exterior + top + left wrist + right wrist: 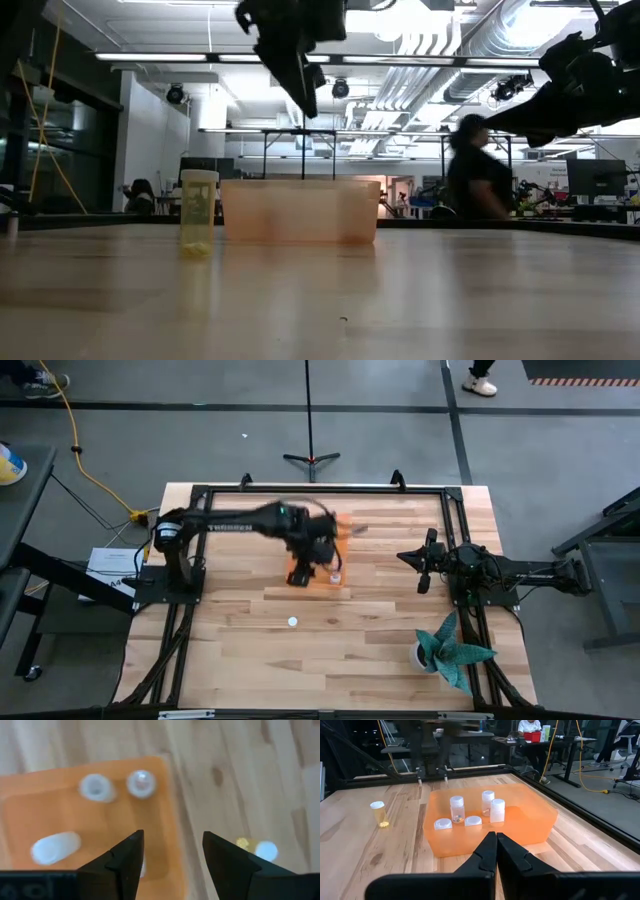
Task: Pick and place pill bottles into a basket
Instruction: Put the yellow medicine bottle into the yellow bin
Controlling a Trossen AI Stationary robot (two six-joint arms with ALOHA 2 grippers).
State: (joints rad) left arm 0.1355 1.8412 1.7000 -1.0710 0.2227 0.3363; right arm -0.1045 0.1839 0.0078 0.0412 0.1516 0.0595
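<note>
Nearest you in the low view, one pill bottle (199,211) stands upright and alone on the worktop (420,300), left of centre in the frame. In the high view you find that same bottle (292,622) as a white dot below the basket (343,528), well apart from it. Just behind it in the low view sits the basket (300,211), centre frame, its translucent orange walls low and wide.

In the right wrist view you can count five bottles inside the basket (530,822): all upright (490,810), the nearest two mostly hidden behind the near wall with their caps up.

Your left tool (172,857) hangs above the basket's edge with its fingers apart and nothing between them; in the high view it sits over the basket at centre frame (316,556). Your right tool (496,851) has its fingers pressed together, empty, and waits at the right of the high view (424,566).

Nearer the front, a potted teal plant (450,652) stands at the lower right of the high view. Beyond the worktop, a person (474,182) shows in the room right of centre.
</note>
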